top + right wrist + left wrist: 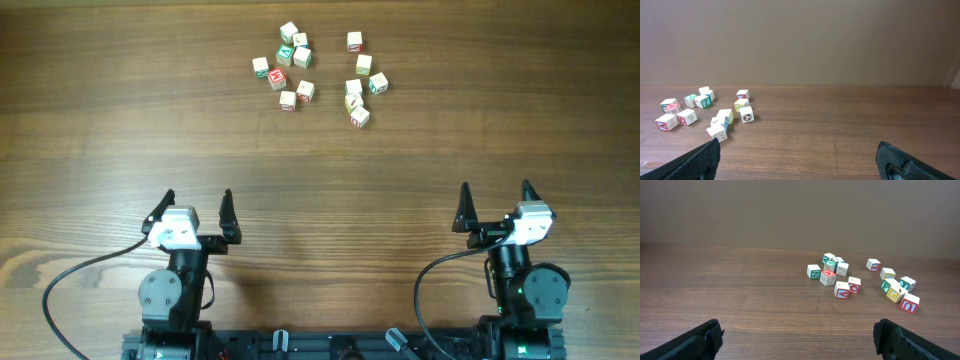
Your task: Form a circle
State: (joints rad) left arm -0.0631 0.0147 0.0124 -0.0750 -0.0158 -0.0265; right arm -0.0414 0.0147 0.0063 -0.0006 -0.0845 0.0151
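"Where are the blocks (303, 58)?"

"At the far side of the table (100, 120); two loose clumps side by side, not a ring; the left clump is tighter, the right one strung out."

"And the claws?"

"The left claw (197, 196) and the right claw (496, 188) are both spread wide, holding nothing; they sit at the near edge, well apart from the blocks."

In the wrist views, my left hand (797, 339) and my right hand (797, 156) show only as dark fingertips in the bottom corners, the rest cut off by the lower edge. From overhead, my arm bases (165, 335) run off the bottom edge, and the printed marks on the cubes (303, 57) are too small to read.
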